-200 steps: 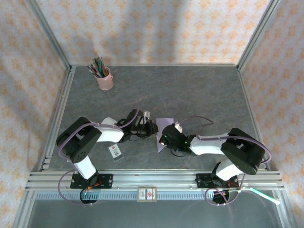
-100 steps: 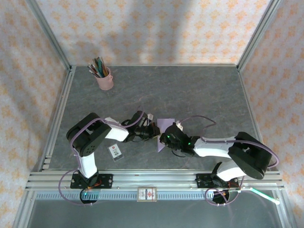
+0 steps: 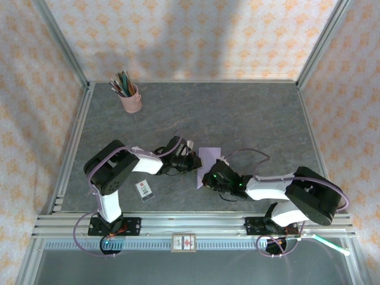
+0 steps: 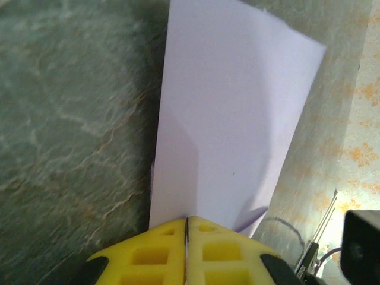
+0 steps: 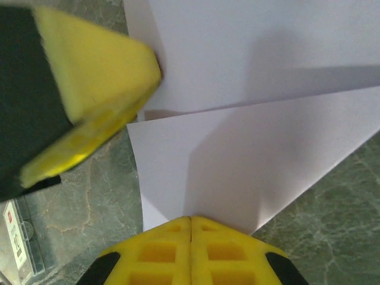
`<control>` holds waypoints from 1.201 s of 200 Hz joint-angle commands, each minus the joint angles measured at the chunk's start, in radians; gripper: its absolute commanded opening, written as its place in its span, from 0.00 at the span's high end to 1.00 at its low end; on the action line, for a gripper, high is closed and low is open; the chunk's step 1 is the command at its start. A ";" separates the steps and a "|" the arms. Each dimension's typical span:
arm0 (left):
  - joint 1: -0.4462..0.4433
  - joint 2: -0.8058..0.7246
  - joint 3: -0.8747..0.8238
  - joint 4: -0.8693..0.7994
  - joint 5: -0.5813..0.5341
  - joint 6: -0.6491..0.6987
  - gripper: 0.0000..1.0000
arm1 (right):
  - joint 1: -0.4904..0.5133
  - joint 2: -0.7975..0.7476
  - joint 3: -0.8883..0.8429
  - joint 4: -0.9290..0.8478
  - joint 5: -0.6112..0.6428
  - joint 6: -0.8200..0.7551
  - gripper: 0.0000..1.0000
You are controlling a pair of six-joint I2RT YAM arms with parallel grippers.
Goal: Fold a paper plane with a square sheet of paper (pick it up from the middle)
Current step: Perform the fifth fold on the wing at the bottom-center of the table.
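The lavender sheet of paper [image 3: 209, 155] lies flat on the table's middle, folded into a narrow strip with overlapping slanted flaps [image 5: 267, 154]. My left gripper [image 3: 195, 161] is shut, its yellow tips [image 4: 186, 221] meeting at the paper's [image 4: 237, 107] near edge. My right gripper [image 3: 208, 176] is shut too, its tips [image 5: 190, 218] resting on the lower flap's edge. In the right wrist view a left finger [image 5: 95, 77] touches the upper layer at top left. I cannot tell whether either pair of tips pinches the paper or only presses on it.
A small white card [image 3: 143, 189] with dark print lies on the table left of the paper, also seen as a card [image 5: 18, 231] at the lower left. A pink cup [image 3: 130, 98] of pens stands at the back left. Metal frame rails border the grey table [image 3: 249, 119].
The left arm's elbow has swung right, with its gripper staying at the paper's left edge. The right gripper has slid a little toward the near end of the paper. Both stay shut.
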 commanded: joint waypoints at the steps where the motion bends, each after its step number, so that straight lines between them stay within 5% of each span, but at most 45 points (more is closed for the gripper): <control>1: -0.001 -0.035 0.048 -0.053 -0.013 0.037 0.87 | 0.003 0.005 -0.029 0.055 0.011 0.013 0.94; 88: -0.076 -0.322 -0.258 0.081 -0.039 -0.143 0.92 | 0.003 -0.036 -0.080 0.084 0.058 0.086 0.95; 174: -0.115 -0.174 -0.162 0.149 -0.022 -0.173 0.93 | 0.003 -0.103 -0.099 0.114 0.045 0.072 0.91; 240: -0.122 -0.201 -0.152 0.126 -0.035 -0.174 0.93 | -0.038 -0.279 -0.080 -0.080 0.119 0.016 0.89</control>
